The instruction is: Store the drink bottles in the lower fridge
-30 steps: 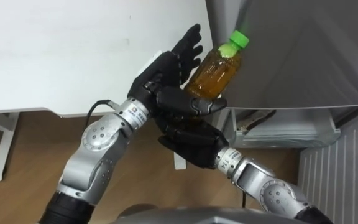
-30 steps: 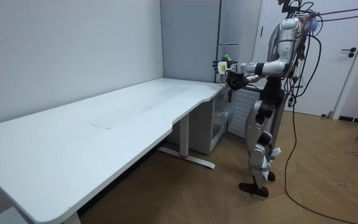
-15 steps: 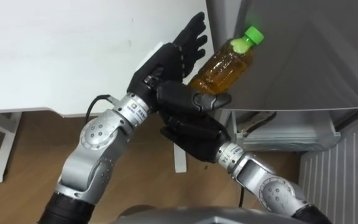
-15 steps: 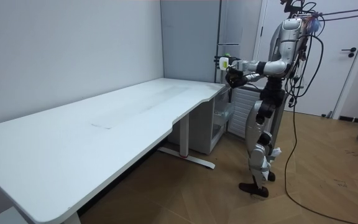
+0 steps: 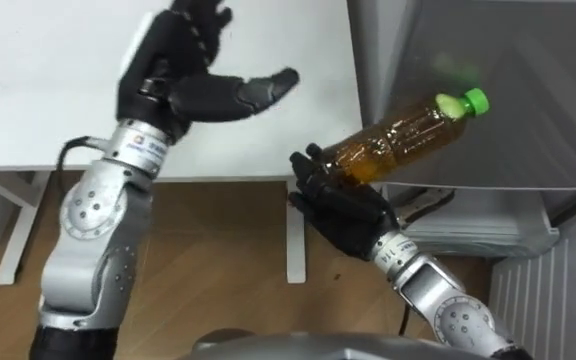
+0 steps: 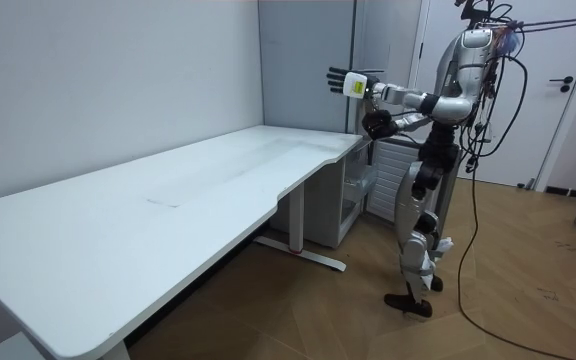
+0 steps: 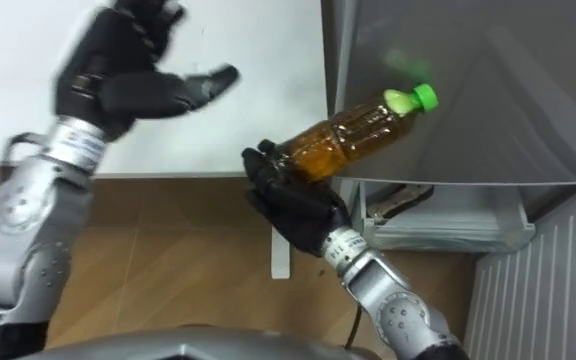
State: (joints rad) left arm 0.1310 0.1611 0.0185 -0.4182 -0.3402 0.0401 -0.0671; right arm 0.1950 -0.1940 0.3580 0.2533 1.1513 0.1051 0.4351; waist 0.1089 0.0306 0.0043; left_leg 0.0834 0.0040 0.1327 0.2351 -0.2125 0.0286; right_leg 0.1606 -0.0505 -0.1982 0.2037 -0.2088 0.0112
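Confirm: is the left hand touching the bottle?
Apart. The left eye view shows the left hand open above the table, clear of the bottle in the right hand.

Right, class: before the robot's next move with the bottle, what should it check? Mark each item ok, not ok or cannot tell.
1. Grip: ok, the right hand curls round the bottle near its base.
2. Seal: ok, the green cap is on.
3. Free hand: ok, the left hand is open above the table.
4. Upright: not ok, the bottle is tilted, top toward the fridge.
5. Lower fridge door open: cannot tell.
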